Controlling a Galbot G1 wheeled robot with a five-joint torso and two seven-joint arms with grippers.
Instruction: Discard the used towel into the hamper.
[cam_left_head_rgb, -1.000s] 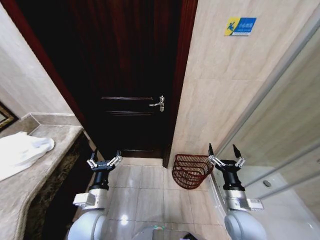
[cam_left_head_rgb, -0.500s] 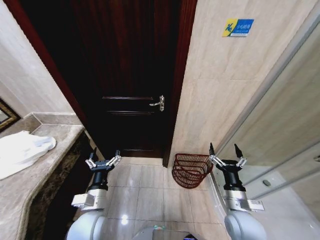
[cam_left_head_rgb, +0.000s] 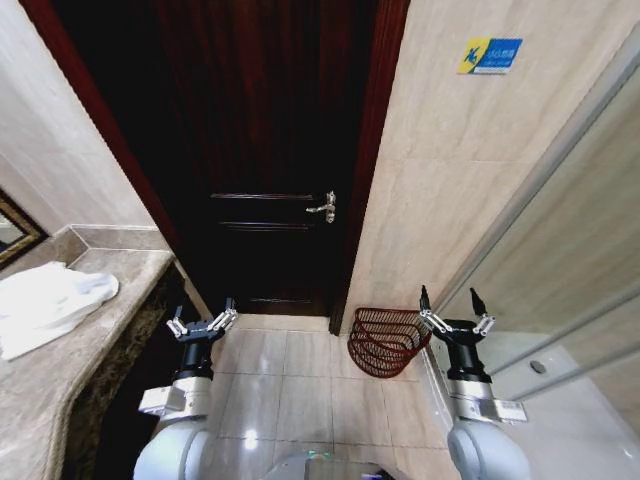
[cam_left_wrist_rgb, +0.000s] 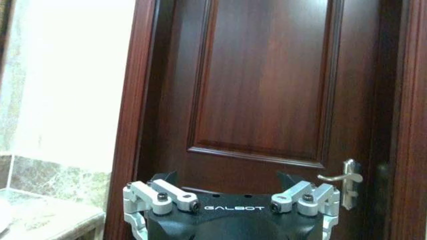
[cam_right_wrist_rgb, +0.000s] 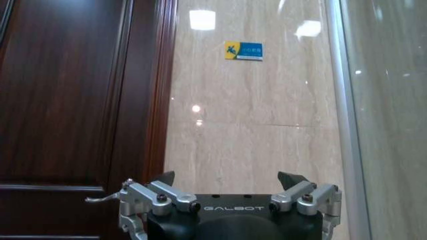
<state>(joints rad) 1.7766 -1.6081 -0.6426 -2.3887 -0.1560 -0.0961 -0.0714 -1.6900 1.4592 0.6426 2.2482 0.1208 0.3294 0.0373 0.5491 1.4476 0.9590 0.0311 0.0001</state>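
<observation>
A crumpled white towel (cam_left_head_rgb: 45, 305) lies on the marble counter (cam_left_head_rgb: 55, 400) at the left. The hamper (cam_left_head_rgb: 387, 340), a dark red-brown wire basket, stands on the floor against the beige wall, right of the door. My left gripper (cam_left_head_rgb: 201, 320) is held up, open and empty, in front of the counter's end, well right of the towel. My right gripper (cam_left_head_rgb: 452, 309) is also raised, open and empty, just right of the hamper. Both wrist views show each gripper's spread fingers (cam_left_wrist_rgb: 170, 180) (cam_right_wrist_rgb: 291, 179) with nothing between them.
A dark wooden door (cam_left_head_rgb: 260, 150) with a silver lever handle (cam_left_head_rgb: 323, 207) is shut straight ahead. A glass shower partition (cam_left_head_rgb: 570, 260) runs along the right. Light tiled floor (cam_left_head_rgb: 300, 380) lies between counter and hamper.
The whole head view has shifted slightly right and down, so the camera moved. Both grippers stay raised and open; towel and hamper are where they were.
</observation>
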